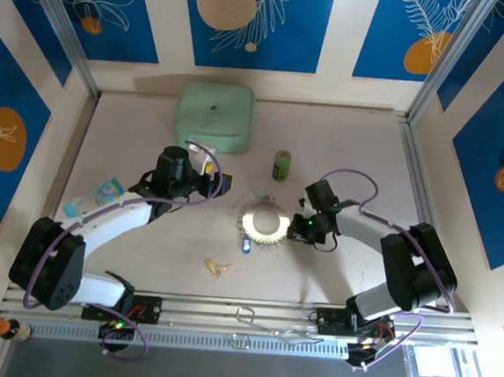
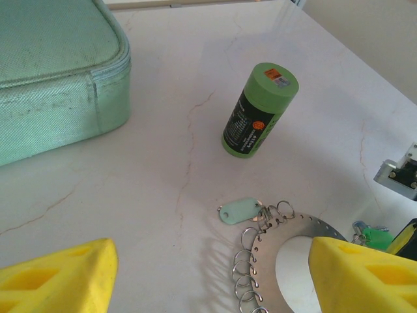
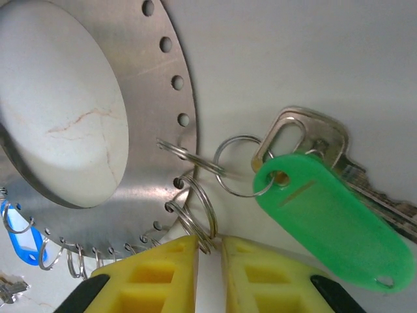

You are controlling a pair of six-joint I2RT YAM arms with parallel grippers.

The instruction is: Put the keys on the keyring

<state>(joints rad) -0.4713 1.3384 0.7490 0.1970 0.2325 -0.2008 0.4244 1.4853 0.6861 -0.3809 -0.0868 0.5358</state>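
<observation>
The right jaws are slightly open by a small ring (image 3: 208, 215) on the keyring (image 3: 159, 98), beside a green key (image 3: 332, 222). The left jaws stand wide open.

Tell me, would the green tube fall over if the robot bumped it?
Probably. The green tube stands upright, taller than wide, so a nudge near its top could tip it. Being round, it would likely roll on the smooth table.

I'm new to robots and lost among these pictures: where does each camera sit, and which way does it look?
Top external: above and behind, looking down on the table; left arm and right arm show.
Left wrist: low, facing the green cylinder and keyring; left gripper open at the bottom.
Right wrist: close over the keyring; right gripper slightly open by a small ring.
Shared: all three see the keyring.
</observation>
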